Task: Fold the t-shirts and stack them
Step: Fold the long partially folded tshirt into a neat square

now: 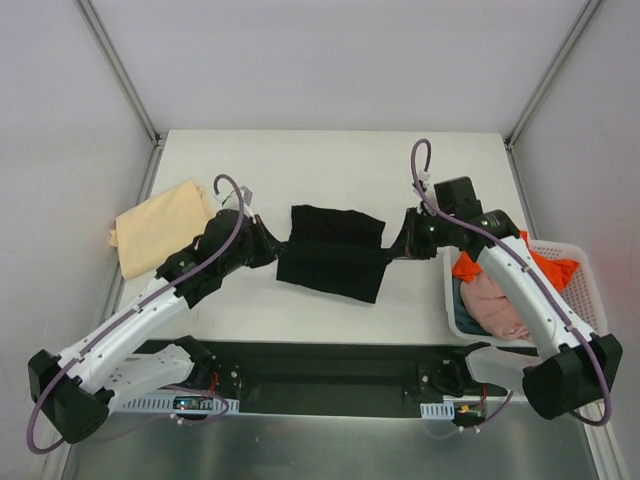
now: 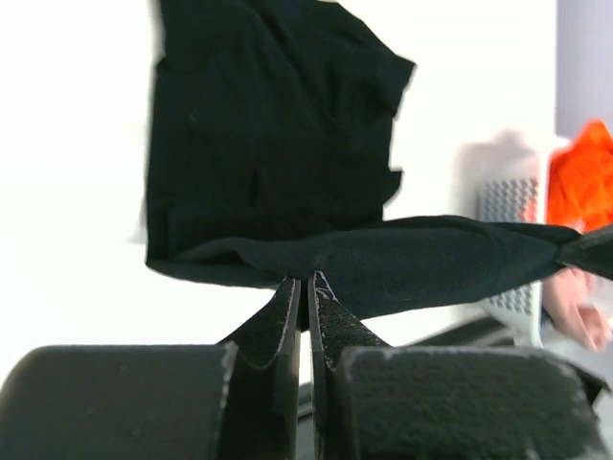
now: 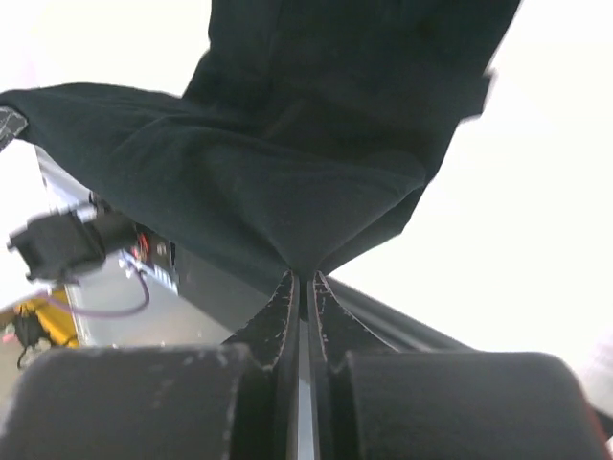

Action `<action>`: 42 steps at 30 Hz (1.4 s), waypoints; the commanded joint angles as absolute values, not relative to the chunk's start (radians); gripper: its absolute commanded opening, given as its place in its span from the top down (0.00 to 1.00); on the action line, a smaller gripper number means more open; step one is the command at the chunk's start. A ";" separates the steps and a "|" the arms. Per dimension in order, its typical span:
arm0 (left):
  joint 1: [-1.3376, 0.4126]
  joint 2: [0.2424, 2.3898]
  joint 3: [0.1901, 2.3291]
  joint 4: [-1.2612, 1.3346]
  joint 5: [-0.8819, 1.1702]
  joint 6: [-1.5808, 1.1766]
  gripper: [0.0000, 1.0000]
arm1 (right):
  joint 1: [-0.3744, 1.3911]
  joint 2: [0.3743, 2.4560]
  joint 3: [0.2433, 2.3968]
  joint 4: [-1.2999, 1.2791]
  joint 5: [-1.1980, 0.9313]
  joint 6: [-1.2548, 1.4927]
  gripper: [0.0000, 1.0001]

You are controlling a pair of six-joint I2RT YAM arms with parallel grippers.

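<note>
A black t-shirt hangs stretched between my two grippers over the middle of the table, its far part lying on the surface. My left gripper is shut on its left edge. In the left wrist view the fingertips pinch the dark cloth. My right gripper is shut on the right edge, where the cloth bunches into the closed jaws. A pale tan t-shirt lies folded at the table's left side. Orange and pink t-shirts sit in the basket.
A white mesh basket stands at the table's right edge, also seen in the left wrist view. White walls with metal rails enclose the back and sides. A black strip with the arm bases runs along the near edge.
</note>
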State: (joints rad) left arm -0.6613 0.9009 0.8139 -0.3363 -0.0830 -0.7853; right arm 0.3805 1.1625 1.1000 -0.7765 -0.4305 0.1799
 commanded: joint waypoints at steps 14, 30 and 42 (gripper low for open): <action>-0.454 1.385 1.121 -0.190 -0.028 -0.621 1.00 | 0.229 1.491 1.333 -0.678 -0.400 0.160 0.99; -0.380 1.933 1.505 -0.193 0.238 -0.575 1.00 | 0.129 1.851 1.428 -0.623 -0.440 0.170 0.99; -0.393 1.852 1.464 -0.216 0.291 -0.586 0.01 | 0.175 1.789 1.424 -0.667 -0.411 0.091 0.04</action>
State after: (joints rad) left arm -0.3840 1.9770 1.4937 -0.2176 0.2539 -0.5854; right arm 0.1333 1.9034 1.4376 -0.6445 -0.4255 0.1287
